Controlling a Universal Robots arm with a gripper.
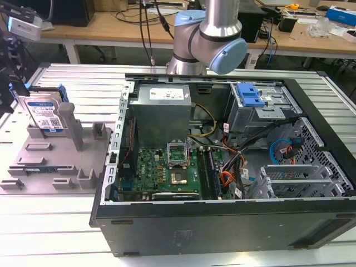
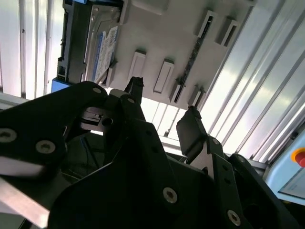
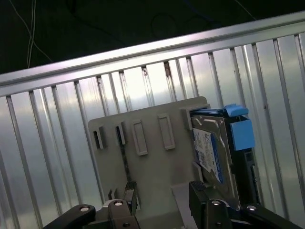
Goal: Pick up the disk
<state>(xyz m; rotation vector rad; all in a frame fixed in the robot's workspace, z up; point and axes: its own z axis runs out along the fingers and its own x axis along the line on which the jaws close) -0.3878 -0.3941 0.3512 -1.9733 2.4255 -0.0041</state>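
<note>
The disk (image 1: pixel 44 114) stands on edge in a slot of the grey fixture tray (image 1: pixel 39 161), at the exterior view's left. It is silver with a white-and-blue label and blue side rails. My gripper (image 1: pixel 12 78) hangs just above and beside the disk, at the picture's left edge. In both wrist views its black fingers are spread with nothing between them: the gripper (image 3: pixel 164 198) is open near the disk (image 3: pixel 212 152) over the tray (image 3: pixel 152 157). The second wrist view has the gripper (image 2: pixel 162 112) in front of the disk (image 2: pixel 102 47) and tray (image 2: pixel 167 38).
An open computer case (image 1: pixel 222 167) lies on the ribbed metal table (image 1: pixel 55 222) to the tray's right, with a blue drive cage (image 1: pixel 249 94) inside. The arm's base (image 1: pixel 206 39) rises behind the case. Wooden benches with cables stand further back.
</note>
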